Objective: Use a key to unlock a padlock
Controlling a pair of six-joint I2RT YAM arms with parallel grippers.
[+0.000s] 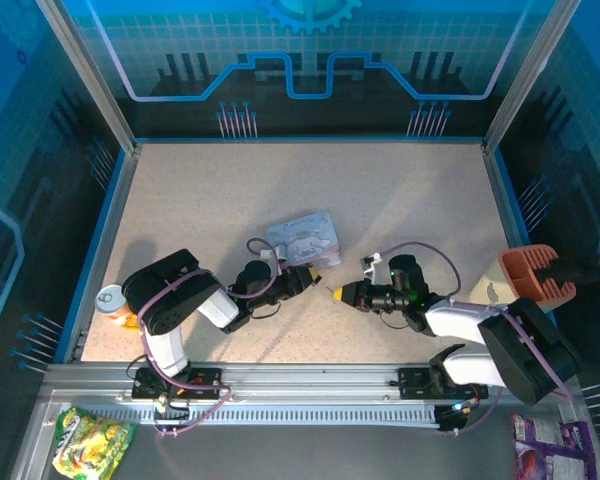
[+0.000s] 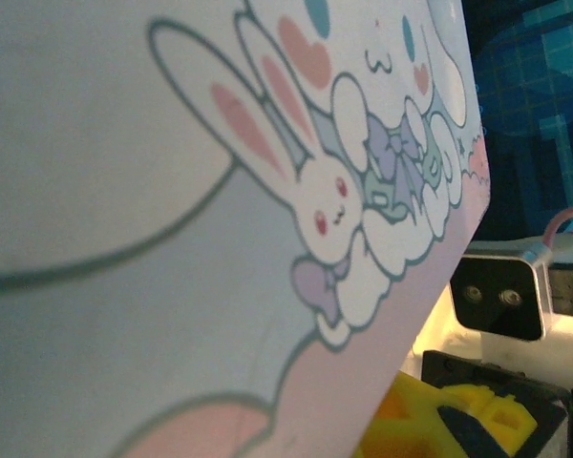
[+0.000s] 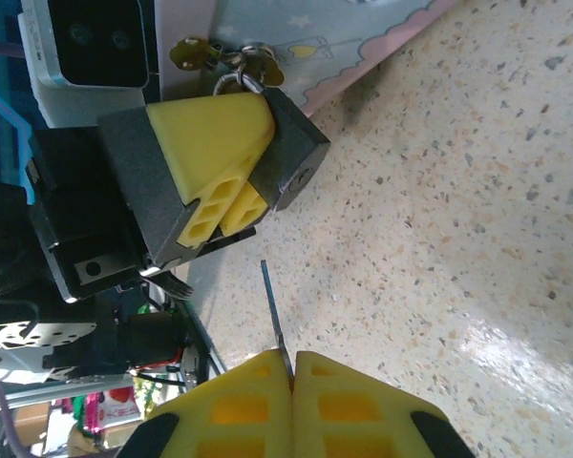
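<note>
The padlock (image 3: 294,160), small and dark with a silvery shackle and rings (image 3: 241,69) at its top, is pinched in my left gripper (image 3: 258,162), just off the table beside the pale blue cartoon tin (image 1: 305,240). My right gripper (image 3: 293,367) is shut on the key (image 3: 274,310), a thin grey blade that sticks out toward the padlock's lower face with a short gap between them. In the top view the left gripper (image 1: 305,280) and right gripper (image 1: 338,293) face each other at the table's middle front. The tin (image 2: 220,219) sits close against the left wrist camera.
An orange holder (image 1: 528,272) stands at the table's right edge and a small can (image 1: 110,300) at the left edge. A snack bag (image 1: 90,440) lies below the front rail. Blue patterned walls enclose the speckled table (image 1: 380,190) at the back and sides.
</note>
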